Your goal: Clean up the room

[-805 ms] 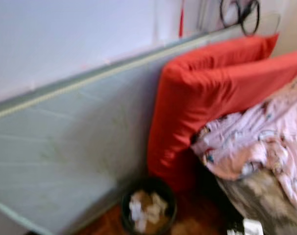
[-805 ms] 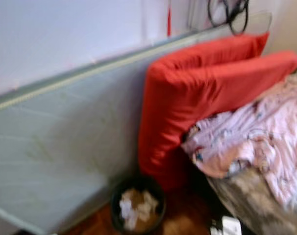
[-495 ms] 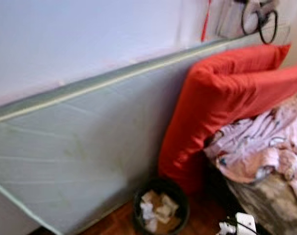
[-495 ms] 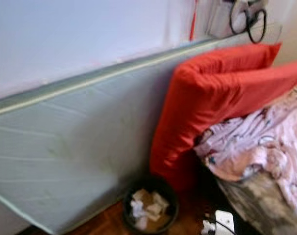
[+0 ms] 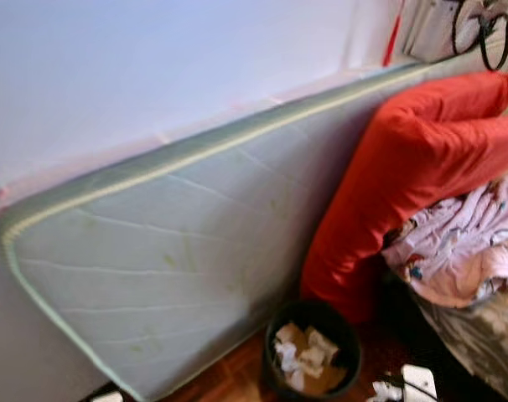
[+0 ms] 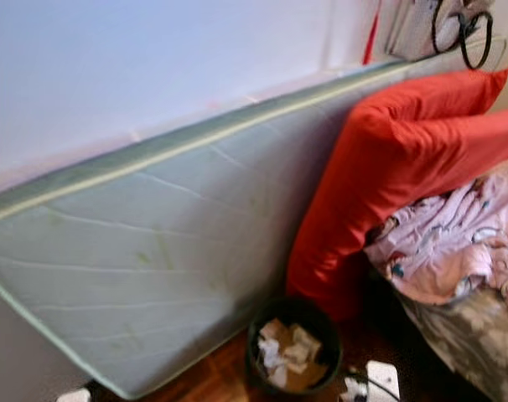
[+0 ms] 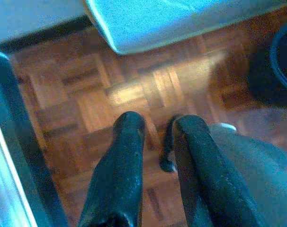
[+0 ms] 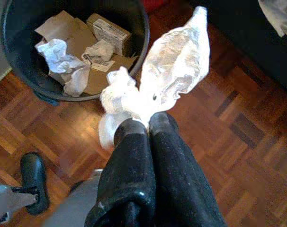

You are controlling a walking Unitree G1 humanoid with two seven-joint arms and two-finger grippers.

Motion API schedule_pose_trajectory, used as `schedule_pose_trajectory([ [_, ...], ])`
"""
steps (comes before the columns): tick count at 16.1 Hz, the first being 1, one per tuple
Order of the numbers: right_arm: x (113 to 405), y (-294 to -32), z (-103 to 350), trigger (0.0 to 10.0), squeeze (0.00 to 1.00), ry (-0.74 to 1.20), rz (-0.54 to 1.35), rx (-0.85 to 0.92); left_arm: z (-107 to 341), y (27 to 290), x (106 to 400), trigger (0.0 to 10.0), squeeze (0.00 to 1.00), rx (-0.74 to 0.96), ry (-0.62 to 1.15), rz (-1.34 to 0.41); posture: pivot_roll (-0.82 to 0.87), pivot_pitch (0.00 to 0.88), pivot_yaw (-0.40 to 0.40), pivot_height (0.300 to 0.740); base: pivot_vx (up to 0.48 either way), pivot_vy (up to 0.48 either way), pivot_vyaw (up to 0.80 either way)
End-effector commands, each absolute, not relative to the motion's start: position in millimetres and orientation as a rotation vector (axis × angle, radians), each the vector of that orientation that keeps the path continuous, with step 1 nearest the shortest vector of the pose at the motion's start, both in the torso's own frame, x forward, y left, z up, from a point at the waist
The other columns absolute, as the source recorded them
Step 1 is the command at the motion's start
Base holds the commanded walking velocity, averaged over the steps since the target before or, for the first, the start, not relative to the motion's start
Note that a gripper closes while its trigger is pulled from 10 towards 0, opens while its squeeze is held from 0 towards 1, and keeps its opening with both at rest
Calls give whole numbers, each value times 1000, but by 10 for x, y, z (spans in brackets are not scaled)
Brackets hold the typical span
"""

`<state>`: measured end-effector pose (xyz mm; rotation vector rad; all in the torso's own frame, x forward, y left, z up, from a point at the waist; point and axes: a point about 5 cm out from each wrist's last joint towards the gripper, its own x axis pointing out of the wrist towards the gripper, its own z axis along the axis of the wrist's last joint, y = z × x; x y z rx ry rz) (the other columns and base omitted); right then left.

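Partway, I judge: the right gripper (image 8: 142,124) pinches crumpled plastic wrap (image 8: 168,78) beside the part-filled bin (image 8: 139,52) at upper left, drop pending; left gripper (image 7: 155,130) slightly parted, empty.

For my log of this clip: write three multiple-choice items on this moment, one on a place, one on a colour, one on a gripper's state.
1. Where does the bin stand?
A. On the bed
B. On the wood floor, at the foot of the cushions
C. On top of the mattress

2. What colour are the two big cushions?
A. Red
B. Blue
C. Yellow

3. What is the right gripper doing?
A. Open and empty
B. Shut on a cardboard box
C. Shut on a crumpled wrapper

Key: 1 B, the head views show it on parquet beside the leaning mattress. 2 A, both are plainly red. 3 C, the right wrist view shows the fingers pinching the clear wrapper near the bin.
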<state>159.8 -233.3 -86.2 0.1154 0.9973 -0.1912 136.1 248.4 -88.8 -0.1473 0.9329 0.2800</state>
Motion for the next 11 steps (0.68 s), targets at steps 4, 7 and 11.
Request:
schedule_pose_trajectory([
  [4,1549,-2400,-865,10000,0,1004,-214,112,-894,2412,1395,10000,0,-167,924,270,51,0,-6,740,0,0,0],
  [7,1559,-2412,-857,10000,0,1003,-208,102,-928,2383,1306,10000,0,-185,928,280,56,0,-20,740,0,0,0],
  [11,1575,-2428,-845,10000,0,997,-206,96,-948,2357,1258,10000,0,-204,931,284,58,0,-31,740,0,0,0],
])
